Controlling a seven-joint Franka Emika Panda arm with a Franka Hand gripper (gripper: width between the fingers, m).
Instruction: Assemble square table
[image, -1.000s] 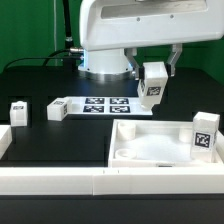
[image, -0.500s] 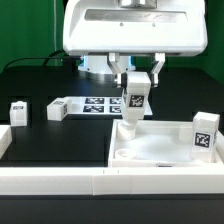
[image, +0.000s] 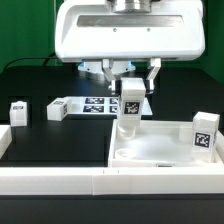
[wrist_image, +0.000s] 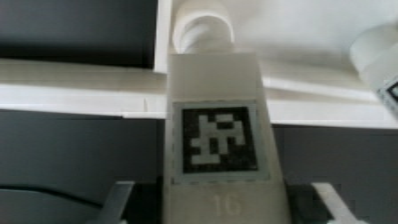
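Gripper (image: 130, 90) clamped on leg (image: 129, 110) — shifted further toward exterior view's left, lower, over tabletop (image: 165, 127) corner.

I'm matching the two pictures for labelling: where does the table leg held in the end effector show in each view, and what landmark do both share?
Exterior view: the leg stands upright at centre, gripped by the end effector, above the near corner of the tabletop on the exterior view's left.
Wrist view: the leg fills the middle of the picture.
Shared landmark: the tabletop's raised rim, right behind the leg in both.
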